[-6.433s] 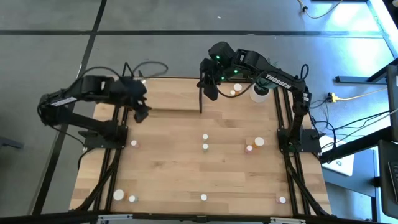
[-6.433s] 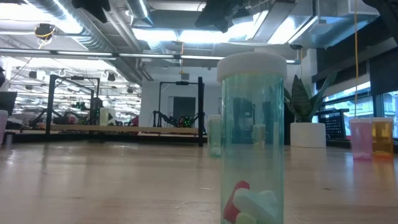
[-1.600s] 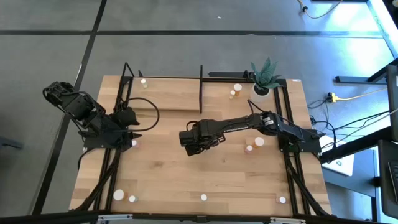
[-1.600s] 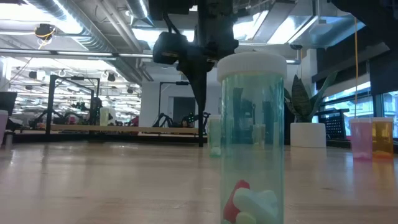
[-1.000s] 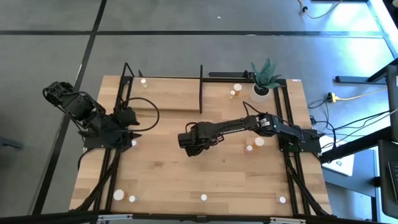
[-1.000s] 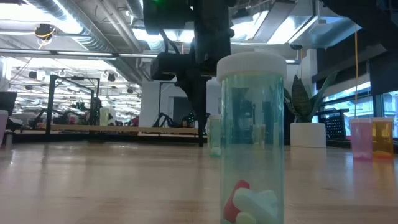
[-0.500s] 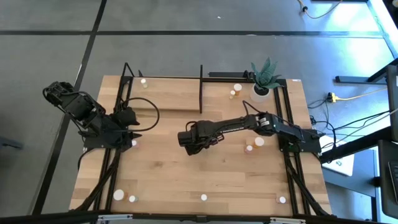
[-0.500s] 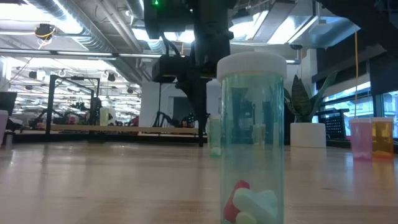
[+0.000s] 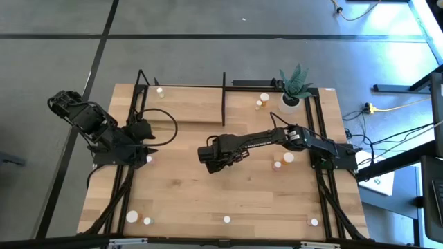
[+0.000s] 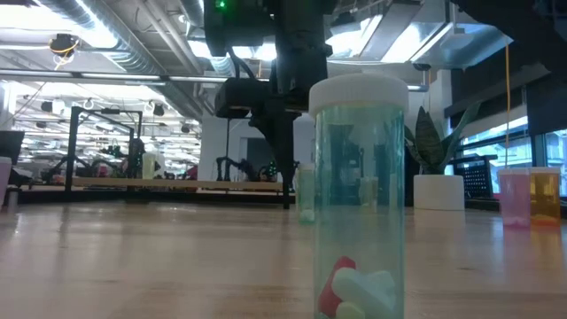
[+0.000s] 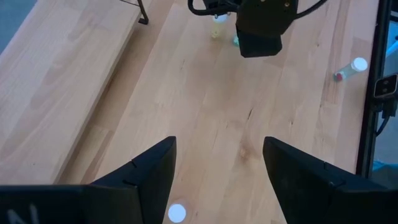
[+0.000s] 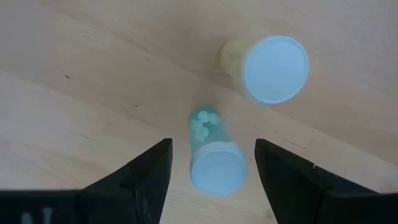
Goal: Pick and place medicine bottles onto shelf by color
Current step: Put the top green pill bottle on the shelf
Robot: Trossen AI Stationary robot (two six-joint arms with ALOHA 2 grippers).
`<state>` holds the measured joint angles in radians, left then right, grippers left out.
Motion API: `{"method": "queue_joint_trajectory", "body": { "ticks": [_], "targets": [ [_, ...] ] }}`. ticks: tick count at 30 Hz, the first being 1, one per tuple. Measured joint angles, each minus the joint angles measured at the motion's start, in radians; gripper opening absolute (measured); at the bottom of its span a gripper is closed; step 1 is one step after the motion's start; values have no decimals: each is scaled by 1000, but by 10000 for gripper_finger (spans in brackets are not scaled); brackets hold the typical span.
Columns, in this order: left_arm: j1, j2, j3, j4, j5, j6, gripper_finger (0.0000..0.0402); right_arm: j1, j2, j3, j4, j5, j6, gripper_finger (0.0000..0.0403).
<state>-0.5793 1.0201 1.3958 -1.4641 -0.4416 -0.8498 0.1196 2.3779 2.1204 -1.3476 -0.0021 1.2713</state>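
Pale wood table [image 9: 194,200], scattered bottles [image 9: 227,219]; grey floor [image 9: 208,55] around.

Inspection of obscured items. From overhead, the right gripper [image 9: 210,153] covers the bottles beneath it at mid-worktop; neither is visible there. The bottles on the shelf [image 9: 187,104] and along the worktop's [image 9: 180,194] near edge are too small overhead for their body colours to be told.

At worktop height, a green bottle [image 10: 359,199] stands so close that its base is cut off by the lower edge, and it blocks part of the scene behind. The pink bottle [image 10: 515,197] and the orange bottle [image 10: 545,195] beside it stand at the right margin. The right arm's upper part runs out of the top edge.

In the left wrist view, the left gripper [image 11: 217,177] is cropped at the bottom.
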Motion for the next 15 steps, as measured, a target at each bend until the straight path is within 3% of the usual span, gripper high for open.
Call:
{"method": "queue_joint_trajectory", "body": {
  "ticks": [15],
  "targets": [
    [0,0,0,0,17,20,234,0,0,0,1,0,1,155]
  ]
}}
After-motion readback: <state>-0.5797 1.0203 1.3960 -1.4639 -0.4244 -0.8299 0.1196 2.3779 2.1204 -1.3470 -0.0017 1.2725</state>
